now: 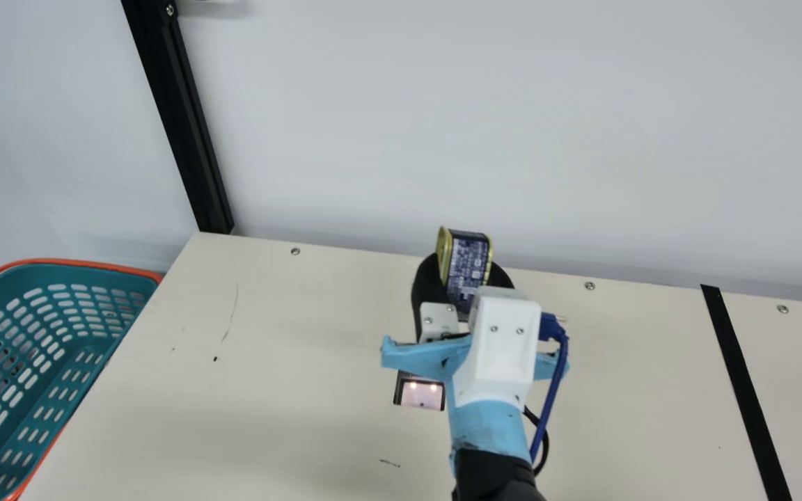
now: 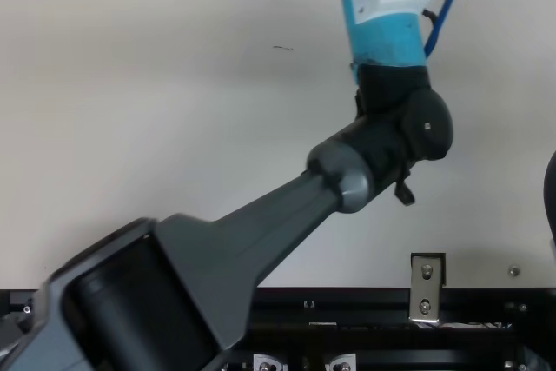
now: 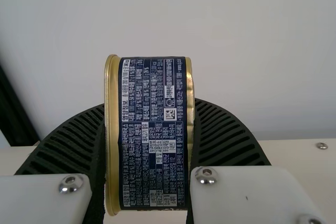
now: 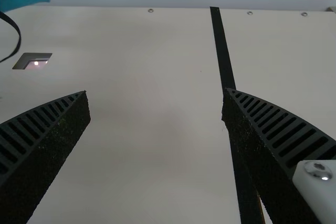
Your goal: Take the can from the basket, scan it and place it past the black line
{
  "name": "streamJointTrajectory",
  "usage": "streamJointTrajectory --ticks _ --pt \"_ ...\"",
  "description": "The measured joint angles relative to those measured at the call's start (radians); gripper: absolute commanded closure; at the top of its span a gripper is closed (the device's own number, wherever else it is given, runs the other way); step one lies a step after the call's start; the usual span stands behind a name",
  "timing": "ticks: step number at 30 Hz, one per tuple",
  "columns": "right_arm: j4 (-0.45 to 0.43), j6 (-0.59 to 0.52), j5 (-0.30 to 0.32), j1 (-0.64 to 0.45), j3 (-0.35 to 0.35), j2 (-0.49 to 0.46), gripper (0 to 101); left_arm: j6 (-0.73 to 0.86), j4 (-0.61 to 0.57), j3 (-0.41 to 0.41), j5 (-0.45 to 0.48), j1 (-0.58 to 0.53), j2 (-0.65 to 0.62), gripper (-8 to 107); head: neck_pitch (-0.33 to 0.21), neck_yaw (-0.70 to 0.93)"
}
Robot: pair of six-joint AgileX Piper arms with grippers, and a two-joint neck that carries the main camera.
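Cream tabletop (image 1: 289, 410) runs up to a pale wall (image 1: 484, 125) on the far side. At its left, the main view shows the teal basket (image 1: 60, 263) with an orange rim behind it; toward the right lies the black line (image 1: 742, 376). Between them a small lit scanner window (image 1: 422, 394) sits in the surface, nearer than the left gripper (image 1: 465, 275). From the top view comes what the main view crops: the left arm's dark grey link (image 2: 278, 219), slanting in from the near left.

Close up, the left wrist view gives the printed side of the can (image 3: 152, 129), blue with gold rims. Both left fingers are closed on it, one against each end; the can is between them and sticks out past their tips. It is left of the black line.

Over the tabletop, the right gripper (image 4: 156, 92) has its fingers wide apart, with bare surface between them and the line by one fingertip.
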Motion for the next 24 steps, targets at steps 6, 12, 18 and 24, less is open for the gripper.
streamJointTrajectory --ticks 6,12,18,24 --pt "0.0 0.0 0.0 0.0 0.0 0.0 0 0.0 -0.078 0.082 0.002 -0.021 -0.13 89 0.005 0.0" --pt "0.0 0.0 0.0 0.0 0.0 0.0 0 0.0 -0.185 0.204 -0.002 -0.079 -0.314 89 0.005 0.005" --pt "0.0 0.0 0.0 0.0 0.0 0.0 0 0.0 -0.267 0.385 -0.098 -0.052 -0.56 89 0.005 0.0" --pt "0.0 0.0 0.0 0.0 0.0 0.0 0 0.0 -0.279 0.611 -0.218 -0.008 -0.821 89 0.005 0.0"
